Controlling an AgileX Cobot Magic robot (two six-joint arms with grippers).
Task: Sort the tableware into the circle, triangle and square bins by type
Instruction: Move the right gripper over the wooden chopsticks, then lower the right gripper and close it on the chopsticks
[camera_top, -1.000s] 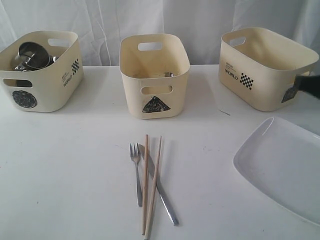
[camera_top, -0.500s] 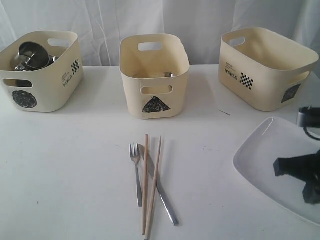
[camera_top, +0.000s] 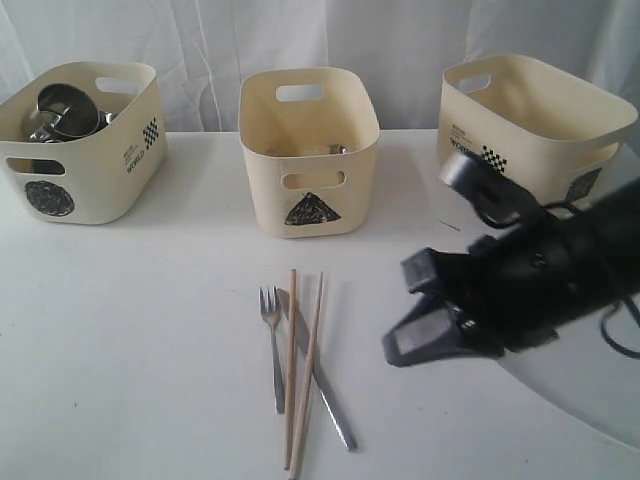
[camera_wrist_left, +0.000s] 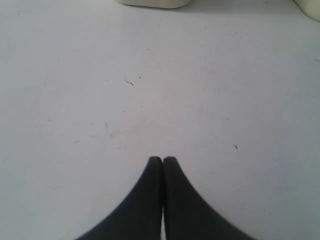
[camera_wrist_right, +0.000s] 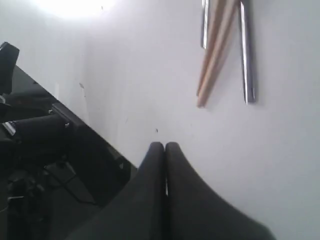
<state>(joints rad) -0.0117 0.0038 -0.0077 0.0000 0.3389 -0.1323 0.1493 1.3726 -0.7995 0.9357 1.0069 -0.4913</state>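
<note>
The right gripper (camera_wrist_right: 160, 146), jaws pressed together and empty, has swung in from the far right across the plate (camera_top: 588, 402) to hang just right of the fork (camera_top: 274, 360), knife (camera_top: 331, 407) and chopsticks (camera_top: 291, 350) lying near-centre, which are probably its next pick, while the left gripper (camera_wrist_left: 162, 160), also closed, hovers over bare table (camera_wrist_left: 150, 75).

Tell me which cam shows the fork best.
Exterior view: the fork lies whole on the table, tines and handle both clear. The right wrist view catches only its handle end, cut off by the frame's edge. The left wrist view shows no fork.
</note>
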